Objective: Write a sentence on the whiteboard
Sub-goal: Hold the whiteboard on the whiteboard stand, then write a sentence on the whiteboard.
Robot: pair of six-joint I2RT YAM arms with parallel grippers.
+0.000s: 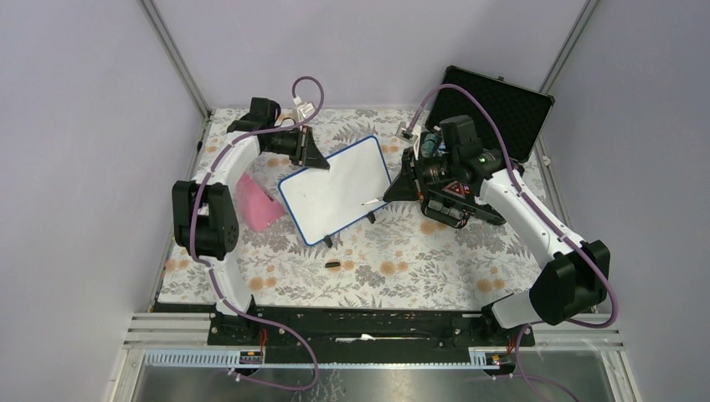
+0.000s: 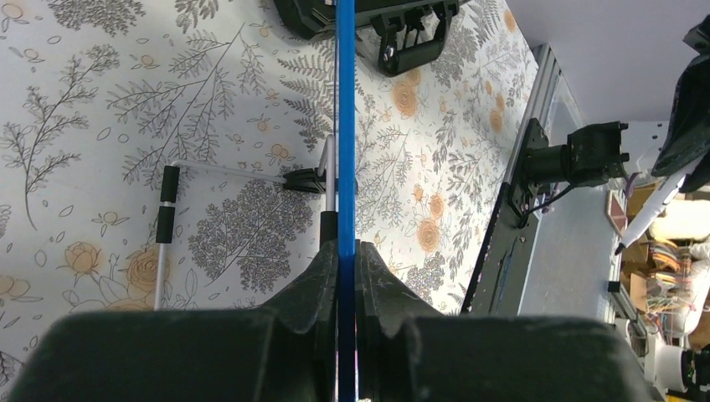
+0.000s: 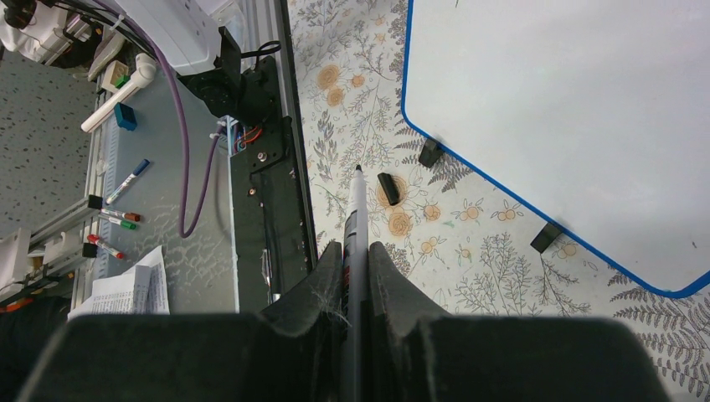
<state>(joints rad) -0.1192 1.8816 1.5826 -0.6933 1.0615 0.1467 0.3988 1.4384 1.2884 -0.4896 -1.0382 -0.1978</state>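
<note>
One whiteboard (image 1: 335, 191), a flat white rectangle with a thin blue frame and rounded corners, sits mid-table, skewed to the edges of the table (image 1: 402, 272). Two black clip feet (image 3: 430, 152) show along its near edge. The left gripper (image 2: 345, 251) is clamped on the blue frame at the middle of the board's far edge. The right gripper (image 3: 356, 251) is closed around one slim marker (image 3: 357, 197), its tip near the board's right corner; contact cannot be told. One small black cap (image 1: 332, 265) lies towards the near edge on floral-printed cover with open room around it. One crumpled pink cloth (image 1: 255, 205) lies by the left edge. One black foam-lined case (image 1: 502, 105) stands open at the far-right corner.
</note>
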